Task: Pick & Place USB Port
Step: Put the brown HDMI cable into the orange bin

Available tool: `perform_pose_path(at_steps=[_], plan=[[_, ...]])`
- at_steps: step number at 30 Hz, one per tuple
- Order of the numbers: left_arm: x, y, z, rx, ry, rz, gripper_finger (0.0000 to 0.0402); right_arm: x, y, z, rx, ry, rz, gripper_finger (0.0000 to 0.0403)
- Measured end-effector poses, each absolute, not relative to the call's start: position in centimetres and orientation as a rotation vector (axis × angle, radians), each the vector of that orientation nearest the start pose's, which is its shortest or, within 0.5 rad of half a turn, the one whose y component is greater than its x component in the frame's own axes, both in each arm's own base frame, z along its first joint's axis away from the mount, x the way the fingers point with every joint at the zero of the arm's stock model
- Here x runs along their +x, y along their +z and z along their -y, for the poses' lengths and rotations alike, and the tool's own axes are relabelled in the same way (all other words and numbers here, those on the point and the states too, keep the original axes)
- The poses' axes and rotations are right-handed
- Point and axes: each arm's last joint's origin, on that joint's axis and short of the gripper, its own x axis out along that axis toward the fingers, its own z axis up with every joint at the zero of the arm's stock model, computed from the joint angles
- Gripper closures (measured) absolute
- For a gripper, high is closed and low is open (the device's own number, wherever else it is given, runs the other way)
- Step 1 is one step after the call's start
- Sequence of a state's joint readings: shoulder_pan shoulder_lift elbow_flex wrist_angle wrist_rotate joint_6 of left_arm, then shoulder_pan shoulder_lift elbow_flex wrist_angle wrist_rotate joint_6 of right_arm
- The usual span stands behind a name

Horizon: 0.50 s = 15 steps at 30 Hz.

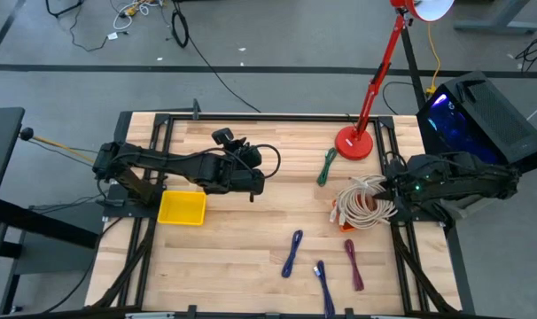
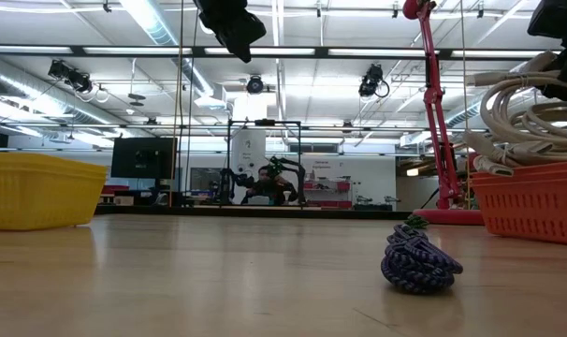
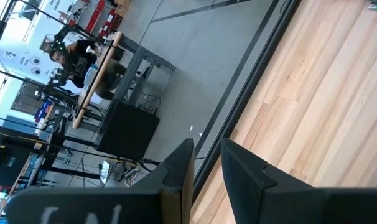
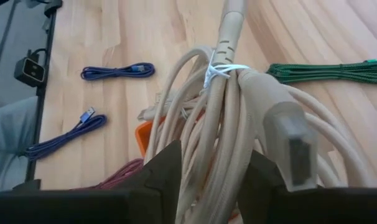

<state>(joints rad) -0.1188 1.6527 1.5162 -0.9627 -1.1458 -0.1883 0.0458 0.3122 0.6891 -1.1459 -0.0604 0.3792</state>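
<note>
We judge the task barely started. The beige cable bundle (image 1: 364,202), our largest item, sits heaped on the orange basket (image 2: 534,200), with the right gripper (image 4: 213,171) straddling its strands, fingers parted, grip uncertain. The yellow bin (image 1: 182,208) looks empty. The left gripper (image 3: 207,165) hovers slightly parted, holding nothing.

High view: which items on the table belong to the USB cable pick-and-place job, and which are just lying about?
Job:
- beige coiled USB cable bundle, right gripper at it
- orange plastic basket under it
- yellow plastic bin
- left gripper, waiting nearby
- green, two purple, maroon braided cables

Lying about:
- red desk lamp
- black computer case
</note>
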Motion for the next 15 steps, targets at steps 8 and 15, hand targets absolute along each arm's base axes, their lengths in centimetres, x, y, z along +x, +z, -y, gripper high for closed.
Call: perform_pose_path(at_steps=[8, 15], plan=[[32.96, 32.14, 1.29, 0.509, 0.981, -0.829, 0.0317, 4.39, 26.34, -0.32, 0.359, -0.065, -0.775, 0.027], [32.97, 32.11, 1.31, 0.502, 0.97, -0.834, 0.0317, 4.4, 26.33, -0.14, 0.328, -0.121, -0.762, 0.027]])
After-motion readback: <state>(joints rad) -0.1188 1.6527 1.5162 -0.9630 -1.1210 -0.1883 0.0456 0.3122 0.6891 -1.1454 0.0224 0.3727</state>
